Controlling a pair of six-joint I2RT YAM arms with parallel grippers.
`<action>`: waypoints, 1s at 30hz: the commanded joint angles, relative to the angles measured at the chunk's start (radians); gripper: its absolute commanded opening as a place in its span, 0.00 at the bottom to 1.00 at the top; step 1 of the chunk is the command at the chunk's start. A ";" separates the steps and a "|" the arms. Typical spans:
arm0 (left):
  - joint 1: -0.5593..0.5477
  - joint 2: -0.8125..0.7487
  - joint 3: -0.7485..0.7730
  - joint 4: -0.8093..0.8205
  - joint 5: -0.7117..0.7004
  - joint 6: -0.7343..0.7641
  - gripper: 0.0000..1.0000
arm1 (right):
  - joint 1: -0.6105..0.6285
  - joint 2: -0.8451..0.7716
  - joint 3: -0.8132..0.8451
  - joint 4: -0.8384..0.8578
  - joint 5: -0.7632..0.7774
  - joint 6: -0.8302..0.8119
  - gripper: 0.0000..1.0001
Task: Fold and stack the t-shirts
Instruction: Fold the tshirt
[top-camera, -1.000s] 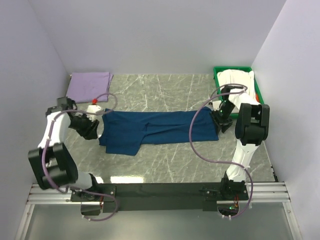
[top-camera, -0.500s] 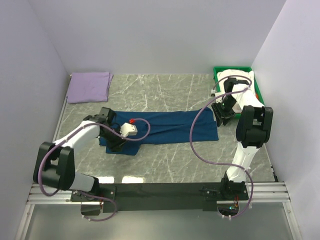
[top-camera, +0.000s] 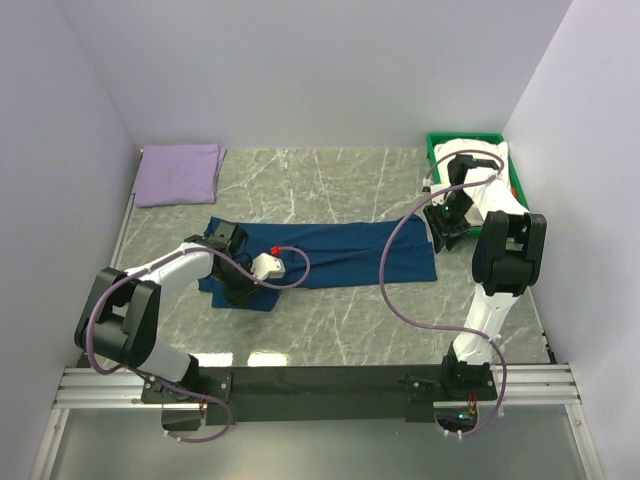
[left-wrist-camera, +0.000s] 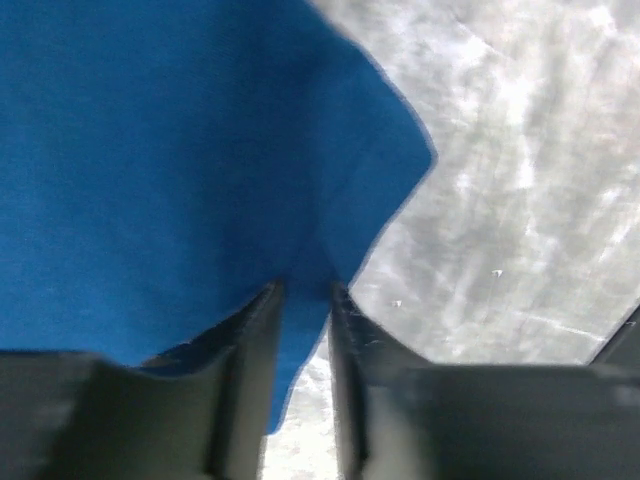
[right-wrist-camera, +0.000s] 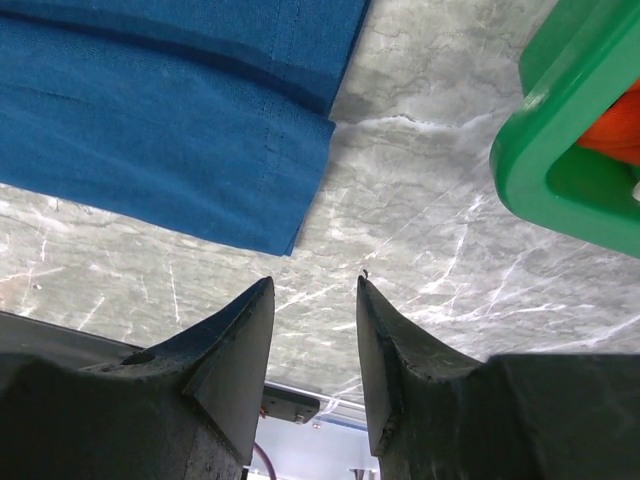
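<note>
- The worktop (top-camera: 350, 320) is a grey marbled slab enclosed by pale walls. Both arm bases are bolted along its near edge.
- The navy t-shirt (top-camera: 340, 255) lies flat across the middle of the worktop as a long band running left to right. A lengthwise fold line shows along the band. A flap hangs toward the near side at its left end.
- The lavender t-shirt (top-camera: 180, 172) lies folded flat in the far left corner, well apart from the navy t-shirt.
- The green bin (top-camera: 432, 160) stands in the far right corner against the right wall.
- The white t-shirt (top-camera: 480, 155) lies bunched inside the green bin.
- The orange-red t-shirt (right-wrist-camera: 615, 135) shows as a small patch inside the green bin in the right wrist view.
- The left fingers (left-wrist-camera: 250, 350) are at the near left flap of the navy t-shirt. They stand close together with a small gap still between them and the blue cloth not yet pinched.
- The right fingers (right-wrist-camera: 235, 340) are spread apart with nothing between them. They hang over bare worktop between the right end of the navy t-shirt and the green bin, touching neither.
</note>
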 joint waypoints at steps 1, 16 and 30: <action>-0.006 0.063 -0.015 -0.002 -0.035 0.007 0.24 | -0.002 -0.013 0.020 -0.013 -0.006 0.000 0.45; 0.109 0.210 0.601 -0.461 0.183 0.059 0.02 | -0.002 0.054 0.132 -0.066 -0.057 -0.020 0.42; -0.044 0.049 0.171 -0.181 0.064 0.031 0.55 | -0.002 0.025 0.057 -0.033 -0.050 -0.034 0.45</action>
